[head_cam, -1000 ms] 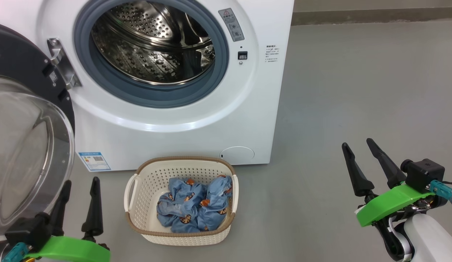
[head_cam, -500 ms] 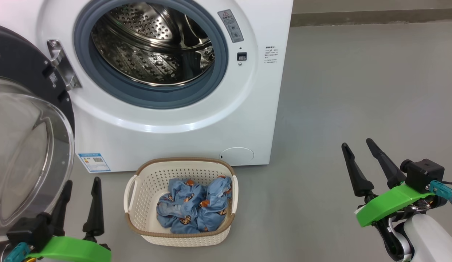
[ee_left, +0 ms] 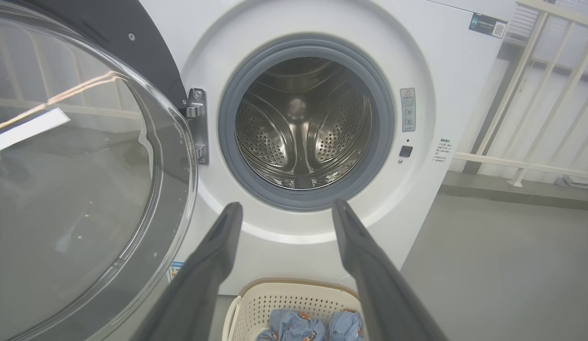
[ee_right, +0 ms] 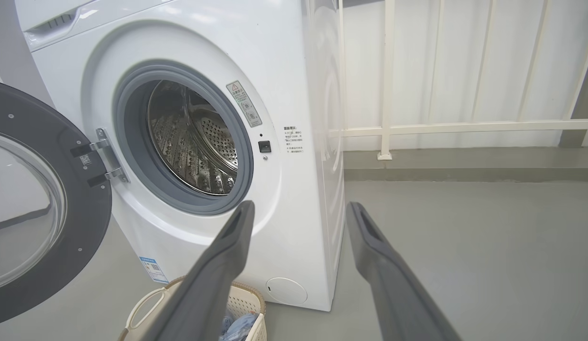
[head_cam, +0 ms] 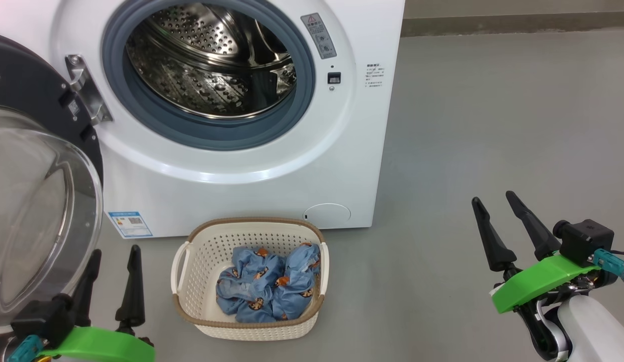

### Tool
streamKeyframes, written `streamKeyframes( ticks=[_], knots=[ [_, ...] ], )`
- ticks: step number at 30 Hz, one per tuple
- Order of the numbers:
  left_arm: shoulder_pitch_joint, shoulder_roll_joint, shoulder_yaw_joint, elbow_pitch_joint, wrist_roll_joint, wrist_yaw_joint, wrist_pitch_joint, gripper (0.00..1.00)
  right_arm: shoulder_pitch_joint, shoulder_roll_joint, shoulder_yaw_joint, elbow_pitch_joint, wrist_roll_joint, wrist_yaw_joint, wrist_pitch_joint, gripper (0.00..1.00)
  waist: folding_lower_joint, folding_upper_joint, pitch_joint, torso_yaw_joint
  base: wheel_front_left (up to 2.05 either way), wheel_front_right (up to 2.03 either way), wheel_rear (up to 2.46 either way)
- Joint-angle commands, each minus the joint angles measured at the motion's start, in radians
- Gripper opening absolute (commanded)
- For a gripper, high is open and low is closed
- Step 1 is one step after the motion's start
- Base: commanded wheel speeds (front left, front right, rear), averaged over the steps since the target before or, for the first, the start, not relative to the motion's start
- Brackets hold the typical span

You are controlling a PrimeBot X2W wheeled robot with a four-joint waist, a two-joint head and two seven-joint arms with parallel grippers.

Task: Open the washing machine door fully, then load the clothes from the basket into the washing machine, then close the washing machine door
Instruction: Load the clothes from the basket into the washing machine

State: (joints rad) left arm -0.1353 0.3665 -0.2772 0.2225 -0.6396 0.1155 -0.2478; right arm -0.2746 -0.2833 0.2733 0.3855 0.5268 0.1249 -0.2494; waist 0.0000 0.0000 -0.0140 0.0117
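Note:
The white washing machine (head_cam: 271,166) stands ahead with its steel drum (head_cam: 211,60) bare. Its door (head_cam: 35,201) is swung wide to the left, black rim and bulging glass facing me. On the floor in front sits the cream basket (head_cam: 193,261) holding light blue clothes (head_cam: 266,284) with orange figures. My left gripper (head_cam: 114,259) is open at the lower left, between door and basket, nothing between its fingers. My right gripper (head_cam: 493,198) is open at the lower right, well away from the basket. In the left wrist view the door (ee_left: 76,180) and the basket (ee_left: 294,291) show.
Grey floor (head_cam: 493,125) stretches to the right of the machine. A white railing (ee_right: 464,127) and a low kerb run behind the machine's right side. A blue label (head_cam: 130,222) and round white flap (head_cam: 328,212) sit low on the machine's front.
The head camera shifted very slightly. Both grippers, the door, basket and clothes stay as they were.

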Motion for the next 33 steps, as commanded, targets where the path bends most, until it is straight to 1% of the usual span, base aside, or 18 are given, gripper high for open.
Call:
streamKeyframes(
  ticks=[1, 9, 25, 33],
  knots=[
    [-0.019, 0.03, 0.035, -0.026, 0.001, 0.002, -0.006, 1.0, 0.003, -0.008, 0.009, -0.026, -0.001, 0.006, -0.012, 1.0, 0.0, 0.0, 0.0, 0.0, 0.0, 0.0, 0.0],
    [-0.022, 0.036, 0.03, -0.03, -0.002, 0.0, -0.001, 1.0, 0.004, -0.004, 0.0, -0.028, -0.003, 0.006, -0.012, 1.0, 0.0, 0.0, 0.002, 0.0, 0.52, -0.52, 0.0],
    [-0.023, 0.041, 0.03, -0.035, -0.001, 0.01, -0.004, 1.0, 0.011, 0.0, -0.006, -0.03, -0.006, 0.006, -0.012, 1.0, 0.0, 0.0, 0.001, 0.001, 1.38, -1.38, 0.0],
    [-0.026, 0.041, 0.03, -0.027, -0.002, 0.016, -0.005, 1.0, 0.008, 0.0, -0.004, -0.029, -0.006, 0.006, -0.012, 1.0, 0.0, 0.0, -0.002, 0.005, 0.98, -0.98, 0.0]
  ],
)
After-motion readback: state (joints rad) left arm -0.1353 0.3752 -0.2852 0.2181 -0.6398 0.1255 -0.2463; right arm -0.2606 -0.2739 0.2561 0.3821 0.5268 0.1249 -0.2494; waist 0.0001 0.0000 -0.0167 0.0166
